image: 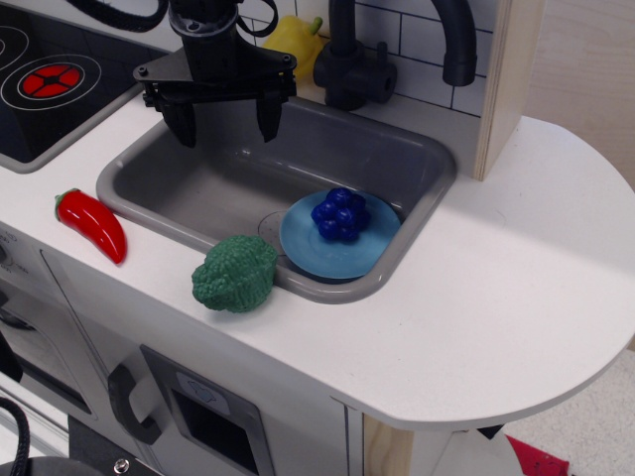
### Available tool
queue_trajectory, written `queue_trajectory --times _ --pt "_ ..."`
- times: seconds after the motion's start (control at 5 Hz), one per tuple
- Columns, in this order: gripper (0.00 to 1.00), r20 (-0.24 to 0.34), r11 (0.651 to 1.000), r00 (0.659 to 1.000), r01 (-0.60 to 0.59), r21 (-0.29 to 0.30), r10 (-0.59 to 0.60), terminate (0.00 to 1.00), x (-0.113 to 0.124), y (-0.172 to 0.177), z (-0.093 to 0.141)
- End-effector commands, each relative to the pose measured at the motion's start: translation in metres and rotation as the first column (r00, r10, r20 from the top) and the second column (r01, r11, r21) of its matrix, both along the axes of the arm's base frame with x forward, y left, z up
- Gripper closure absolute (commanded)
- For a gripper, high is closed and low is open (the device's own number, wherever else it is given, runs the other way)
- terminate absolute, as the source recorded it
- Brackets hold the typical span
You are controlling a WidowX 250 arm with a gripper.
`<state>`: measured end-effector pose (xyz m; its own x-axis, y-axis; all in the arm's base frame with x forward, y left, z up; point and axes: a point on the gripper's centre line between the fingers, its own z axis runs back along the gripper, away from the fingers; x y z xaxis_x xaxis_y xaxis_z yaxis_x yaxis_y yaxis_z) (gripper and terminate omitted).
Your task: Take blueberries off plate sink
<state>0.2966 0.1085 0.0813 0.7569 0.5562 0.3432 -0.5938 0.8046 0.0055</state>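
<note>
While the blueberries (340, 214) sit right on the light blue plate (332, 256), the gripper (224, 121) is hanging over the far left part of the sink (179, 164) with its two black fingers spread wide apart and nothing between them. The plate is down in the sink's near right corner, looks like it's leaning a bit against the basin wall. Gripper and berries are well apart. Green broccoli (235, 273) is perched on the sink's near rim, just left of the plate. A red chili pepper (93, 224) lies on the white counter (516, 288) further left. Black faucet (397, 50) stands at the far side, with a yellow pepper (294, 38) beside it, and the stovetop (45, 84) with red rings is at far left.
</note>
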Motion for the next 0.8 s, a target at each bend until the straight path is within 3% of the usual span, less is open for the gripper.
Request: queue_trajectory --times 0.0,0.4,0.6 --pt "0.00 0.000 1.000 1.000 0.000 0.000 0.000 0.00 0.000 0.000 0.000" --pt "0.00 0.016 0.998 0.998 0.059 -0.006 -0.059 0.00 0.007 -0.039 -0.026" --pt "0.00 0.057 0.996 0.995 0.087 -0.015 -0.086 0.00 0.016 -0.058 -0.029"
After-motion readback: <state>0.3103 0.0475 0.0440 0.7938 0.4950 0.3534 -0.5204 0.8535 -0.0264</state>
